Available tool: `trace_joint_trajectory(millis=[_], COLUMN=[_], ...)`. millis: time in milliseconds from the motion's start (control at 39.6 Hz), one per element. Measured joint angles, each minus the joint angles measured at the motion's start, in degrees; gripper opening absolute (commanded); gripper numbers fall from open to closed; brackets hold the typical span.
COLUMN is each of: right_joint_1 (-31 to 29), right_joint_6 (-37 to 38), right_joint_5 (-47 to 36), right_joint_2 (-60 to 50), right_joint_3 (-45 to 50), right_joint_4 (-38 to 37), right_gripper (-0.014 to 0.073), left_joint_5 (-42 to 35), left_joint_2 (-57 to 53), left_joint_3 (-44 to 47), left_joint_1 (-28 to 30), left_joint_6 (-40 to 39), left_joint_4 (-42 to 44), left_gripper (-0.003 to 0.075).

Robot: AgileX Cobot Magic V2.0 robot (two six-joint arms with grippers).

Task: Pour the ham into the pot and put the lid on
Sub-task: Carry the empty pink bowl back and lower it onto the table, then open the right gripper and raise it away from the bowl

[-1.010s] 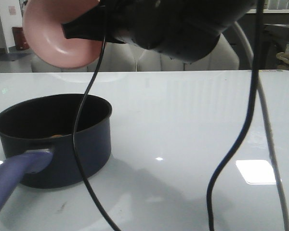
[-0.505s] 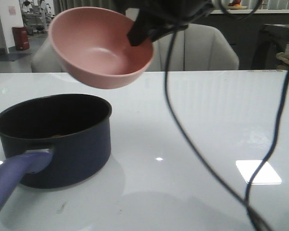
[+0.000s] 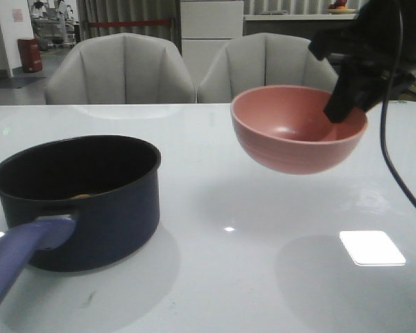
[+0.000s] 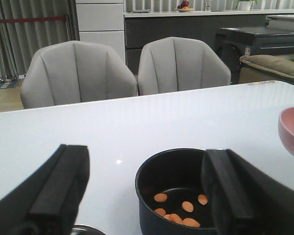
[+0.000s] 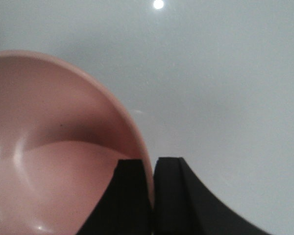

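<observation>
I'm holding the bowl [image 3: 298, 128] up off the table [image 3: 263, 277] with my right gripper [image 5: 152, 169], its fingers pinching the rim, one inside and one outside. The bowl is looking empty and sitting roughly level, well out to the left-arm side of the pot... no, correcting: the pot [image 3: 80, 198] is well off to the side of my right gripper, toward the left arm. The ham [image 4: 179, 213] is lying on the pot's black floor, a scatter of thin orange slices just beyond my left gripper [image 4: 147, 196], which is hanging spread wide and holding nothing.

I'm not seeing the lid clearly anywhere; there's only a sliver of something round at the left wrist view's lower edge, too little to call.

I'm judging the bowl as light and rigid but smooth, so a rim pinch could be slipping if I'm swinging fast; I'm wanting to set it down gently. The lid, being glass, I'm expecting to be fragile and slick, so I'm planning on taking it by the knob.
</observation>
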Motion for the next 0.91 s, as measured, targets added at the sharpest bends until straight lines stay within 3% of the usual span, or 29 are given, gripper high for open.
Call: trace_joint_trajectory(millis=[278, 530, 909], right_joint_1=[-2.79, -2.87, -2.87], right_joint_6=[0.43, 0.57, 0.57], right_joint_5=[1.38, 0.92, 1.24], right_joint_2=[6.57, 9.12, 2.70], right_joint_3=[0.00, -0.14, 1.05], right_joint_4=[-0.34, -0.75, -1.57], right_gripper=[0.0143, 0.0379, 0.0390], left_joint_5=[0.00, 0.00, 0.00], left_joint_2=[0.00, 0.00, 0.00], left_joint_3=[0.00, 0.00, 0.00], left_joint_1=[0.00, 0.00, 0.00], left_joint_6=[0.00, 0.00, 0.00], left_joint_4=[0.00, 0.00, 0.00], left_gripper=[0.0522, 0.0522, 0.0522])
